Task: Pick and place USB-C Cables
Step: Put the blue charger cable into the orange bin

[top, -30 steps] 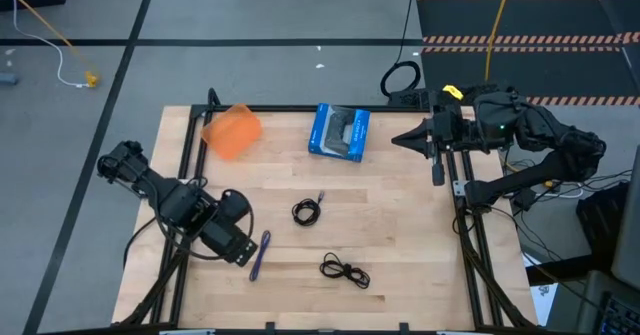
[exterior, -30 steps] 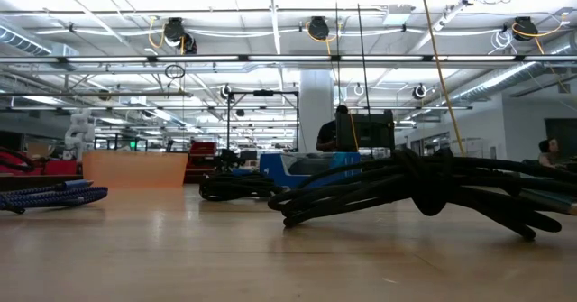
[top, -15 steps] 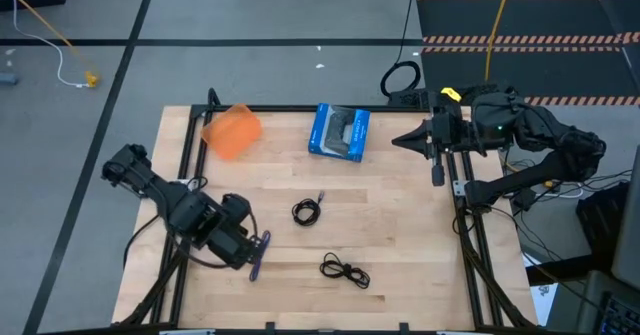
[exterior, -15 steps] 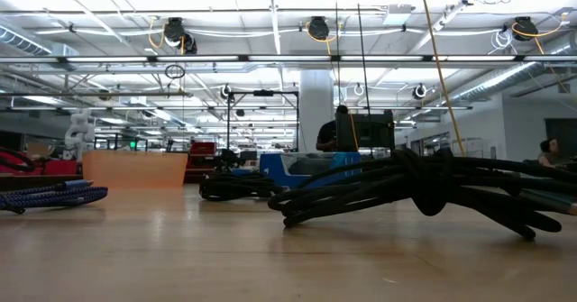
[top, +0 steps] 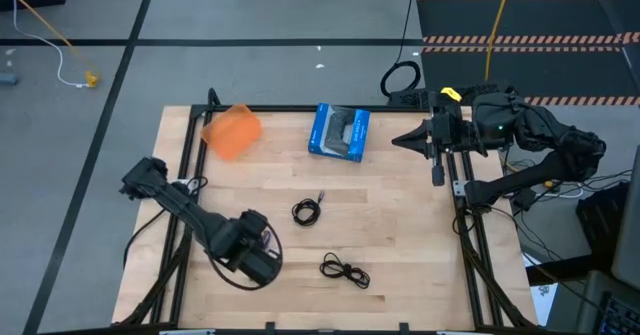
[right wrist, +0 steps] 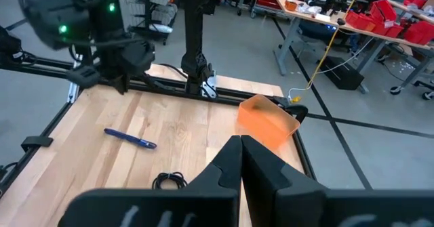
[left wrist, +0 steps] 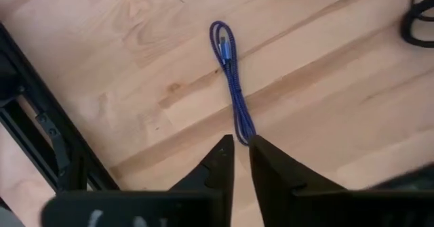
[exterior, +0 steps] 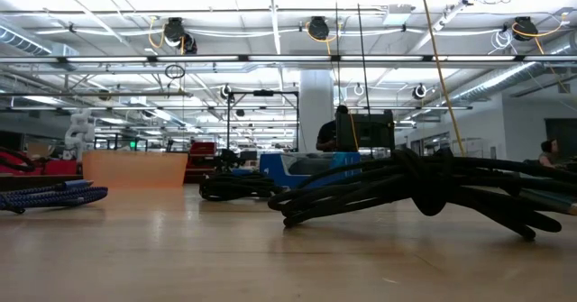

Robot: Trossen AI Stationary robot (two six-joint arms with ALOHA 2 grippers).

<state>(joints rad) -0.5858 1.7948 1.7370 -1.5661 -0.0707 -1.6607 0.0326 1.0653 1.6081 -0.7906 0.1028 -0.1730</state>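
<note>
The blue-purple cable [left wrist: 232, 85] lies straight on the wood, and also shows in the right wrist view [right wrist: 130, 138] and the low view [exterior: 54, 194]. My left gripper [left wrist: 242, 143] hovers above its near end with the fingers a narrow gap apart, touching nothing. In the high view my left gripper [top: 256, 260] covers that cable. Two black coiled cables lie flat, one at mid-table [top: 306, 211] and one nearer the near edge [top: 345, 271]. My right gripper [top: 402, 137] waits, shut, at the far right edge.
A blue box [top: 340, 132] and an orange container [top: 232, 130] sit along the far edge. A black frame rail [top: 190, 165] borders the table's left side, with another on the right [top: 470, 225]. Bare wood lies between the cables and the right rail.
My left gripper has moved toward the table's right and near edge, from beside the blue-purple cable to right above it, so it now hides the cable in the high view. The cables have not moved.
</note>
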